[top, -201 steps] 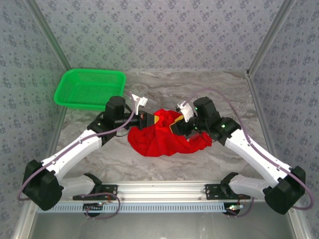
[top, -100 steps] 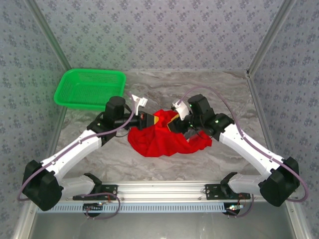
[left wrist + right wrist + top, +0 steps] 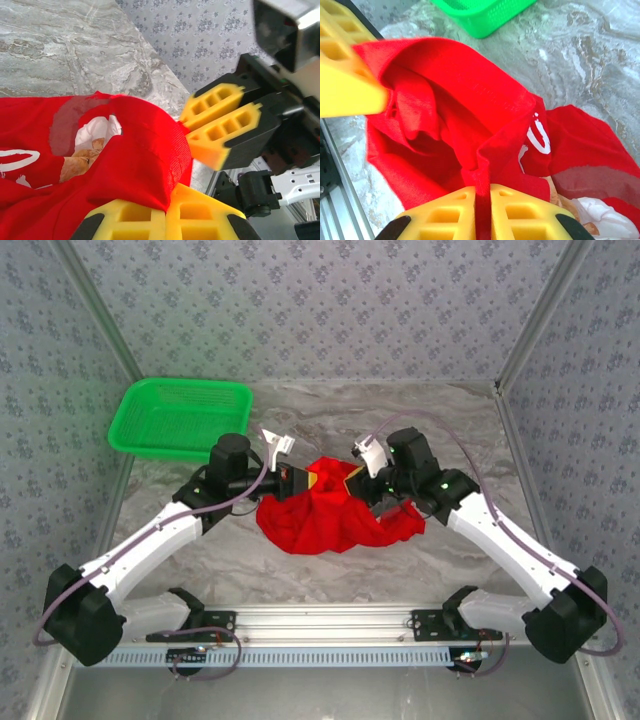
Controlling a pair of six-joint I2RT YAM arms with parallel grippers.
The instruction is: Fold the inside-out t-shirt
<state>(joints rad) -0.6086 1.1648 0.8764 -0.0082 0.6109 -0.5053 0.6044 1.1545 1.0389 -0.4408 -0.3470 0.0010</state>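
Marble table (image 3: 300, 570); left tool (image 3: 165, 217), right tool (image 3: 482, 207) each pinch bunched red t-shirt (image 3: 320, 522).

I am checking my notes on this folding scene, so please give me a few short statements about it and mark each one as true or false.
1. The t-shirt lies bunched up on the table. True.
2. The t-shirt is inside the green basket. False: the green basket stands at the far left of the table, apart from the t-shirt.
3. The right gripper has its fingers closed on a red fold of the t-shirt. True.
4. The left gripper hangs open above the green basket. False: it is shut on an edge of the t-shirt.
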